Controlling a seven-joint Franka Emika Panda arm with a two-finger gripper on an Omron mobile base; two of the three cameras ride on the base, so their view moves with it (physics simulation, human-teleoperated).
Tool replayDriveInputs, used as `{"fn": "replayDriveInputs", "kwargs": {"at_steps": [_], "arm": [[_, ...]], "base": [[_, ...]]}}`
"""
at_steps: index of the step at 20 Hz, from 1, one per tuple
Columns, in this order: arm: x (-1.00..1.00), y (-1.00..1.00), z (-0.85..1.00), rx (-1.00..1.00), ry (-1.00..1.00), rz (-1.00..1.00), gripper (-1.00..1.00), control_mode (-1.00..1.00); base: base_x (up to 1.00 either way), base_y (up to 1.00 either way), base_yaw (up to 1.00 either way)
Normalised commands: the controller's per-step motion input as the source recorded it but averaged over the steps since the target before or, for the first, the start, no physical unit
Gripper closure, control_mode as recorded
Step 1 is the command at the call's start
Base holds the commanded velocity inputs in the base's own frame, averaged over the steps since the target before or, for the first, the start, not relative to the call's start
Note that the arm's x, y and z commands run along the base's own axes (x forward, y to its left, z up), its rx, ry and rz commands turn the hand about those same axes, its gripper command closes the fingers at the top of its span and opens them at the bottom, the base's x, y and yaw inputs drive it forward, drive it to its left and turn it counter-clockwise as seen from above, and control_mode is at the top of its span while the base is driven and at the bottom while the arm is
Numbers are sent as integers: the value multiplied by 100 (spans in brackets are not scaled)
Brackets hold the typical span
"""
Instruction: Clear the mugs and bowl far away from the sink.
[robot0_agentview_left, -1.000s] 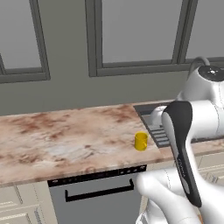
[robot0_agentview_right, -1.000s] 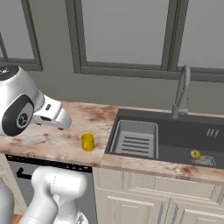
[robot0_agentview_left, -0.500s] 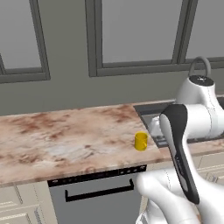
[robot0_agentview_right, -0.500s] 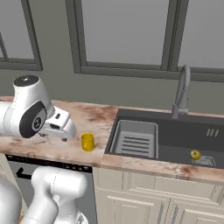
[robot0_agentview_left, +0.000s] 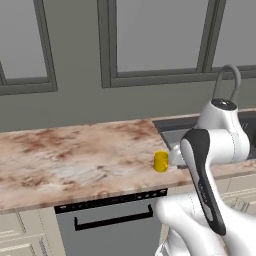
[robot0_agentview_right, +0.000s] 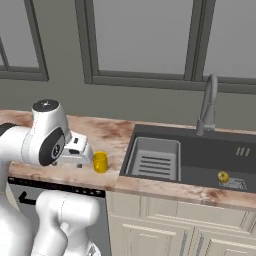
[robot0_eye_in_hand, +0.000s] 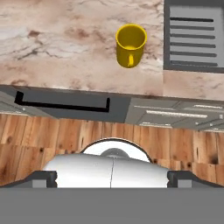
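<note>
We see a yellow mug (robot0_agentview_left: 160, 161) standing upright on the marbled brown desk (robot0_agentview_left: 75, 160), near the front edge and just left of the sink (robot0_agentview_right: 200, 157). From the hand camera the mug (robot0_eye_in_hand: 130, 45) shows its open top and a small handle that points toward the desk's front edge; it stands apart from everything else, with bare desk around it. In the right base view the same mug (robot0_agentview_right: 100, 162) sits close beside the arm's white wrist block, but we cannot tell whether the two touch.

The sink is a dark recessed basin set into the desk, with a ribbed grey rack (robot0_agentview_right: 155, 161) in its left part and a curved grey faucet (robot0_agentview_right: 208, 106) rising behind it. A small yellowish thing (robot0_agentview_right: 223, 176) lies low in the right part of the basin; it is too small for us to say what it is.

Our fingers (robot0_eye_in_hand: 112, 177) appear as two dark tips at the bottom corners of the hand view, spread wide apart with nothing between them. The hand looks down over the desk's front edge, so below the mug we see a dark dishwasher front with its black handle (robot0_eye_in_hand: 61, 105), pale cabinet fronts (robot0_eye_in_hand: 170, 118) and a wooden floor (robot0_eye_in_hand: 65, 135).

Behind the desk runs a grey wall with dark-framed windows (robot0_agentview_left: 155, 35).
</note>
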Motion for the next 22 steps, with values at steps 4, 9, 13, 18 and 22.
{"fn": "replayDriveInputs", "kwargs": {"at_steps": [4, 9, 13, 18, 22], "arm": [[6, -6, -39, 0, 1, 11, -100, -100], [21, -6, -27, 0, 0, 8, -100, -100], [27, -16, -14, 0, 0, 5, -100, -100], [30, -9, -2, 0, 0, -1, -100, -100], [41, 0, -3, 0, 0, -15, -100, -100]], "base": [[0, 0, 0], [0, 0, 0], [0, 0, 0], [0, 0, 0], [0, 0, 0]]}}
